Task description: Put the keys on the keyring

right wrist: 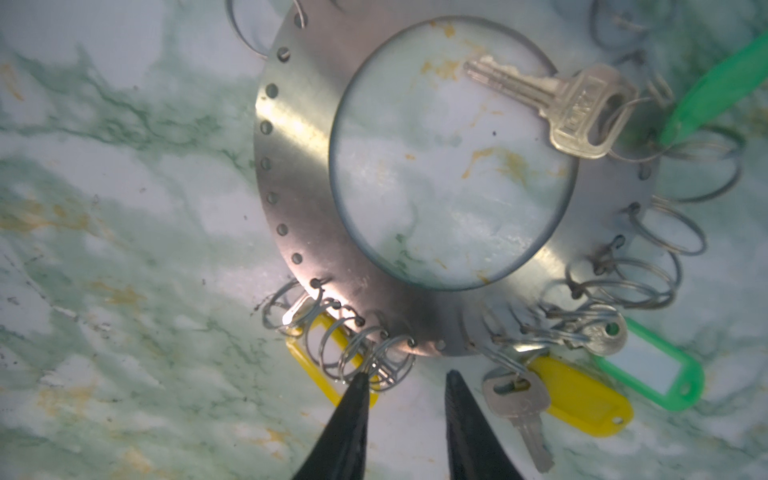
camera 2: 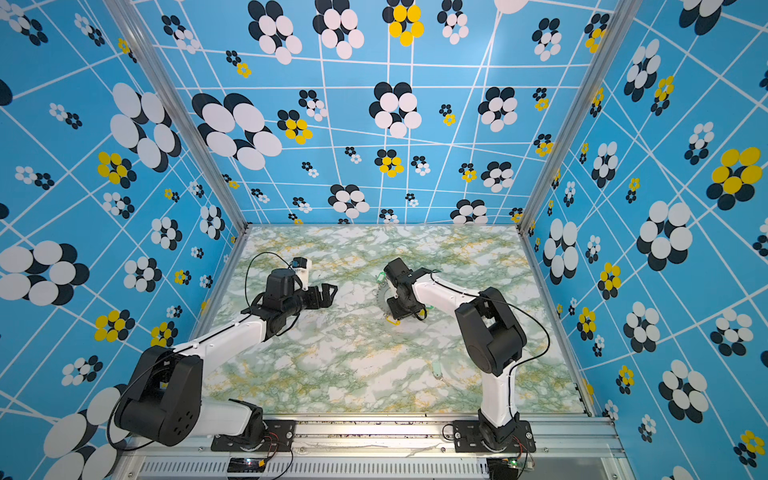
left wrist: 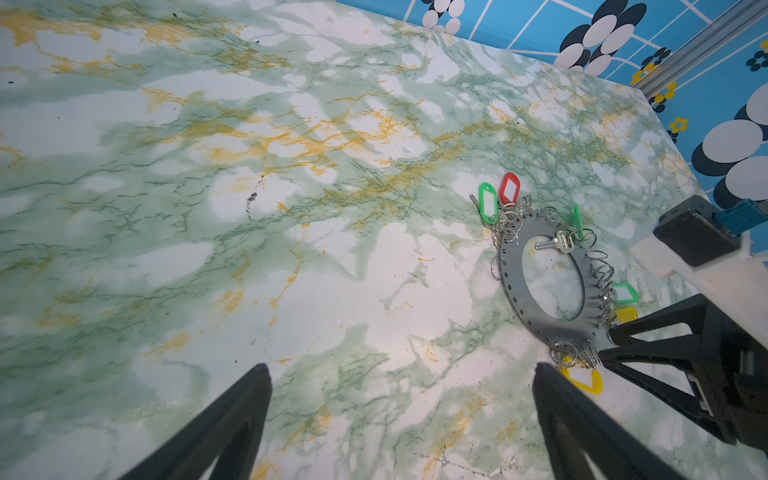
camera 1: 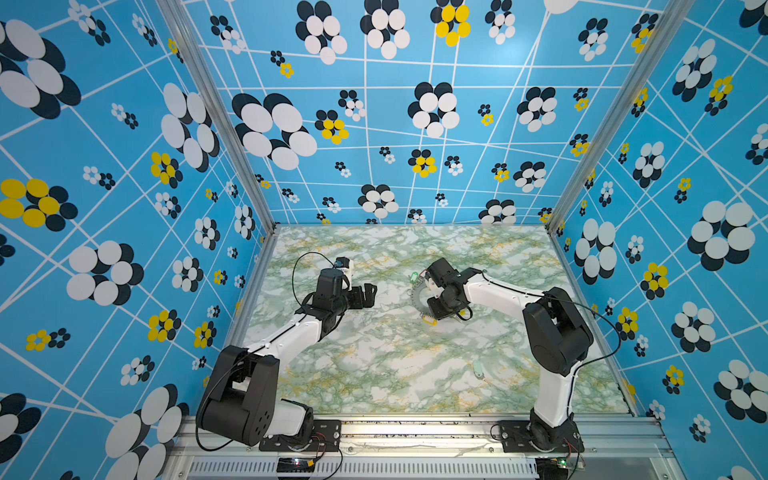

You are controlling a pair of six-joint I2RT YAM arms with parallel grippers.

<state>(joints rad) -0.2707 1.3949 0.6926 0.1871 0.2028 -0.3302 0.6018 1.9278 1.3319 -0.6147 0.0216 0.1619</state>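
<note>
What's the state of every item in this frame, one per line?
Keyring: flat on the table, several tagged keys at its rim.
Mint-tagged key: loose on the table, away from the keyring.
Left claw: wide open, empty.
Right claw: partly open, empty, at the keyring's rim.

There is one keyring (left wrist: 511,270). Also in view are three green tags (left wrist: 488,203), two yellow tags (left wrist: 582,379), one red tag (left wrist: 510,188) and one pale mint tag (camera 1: 478,369).
</note>
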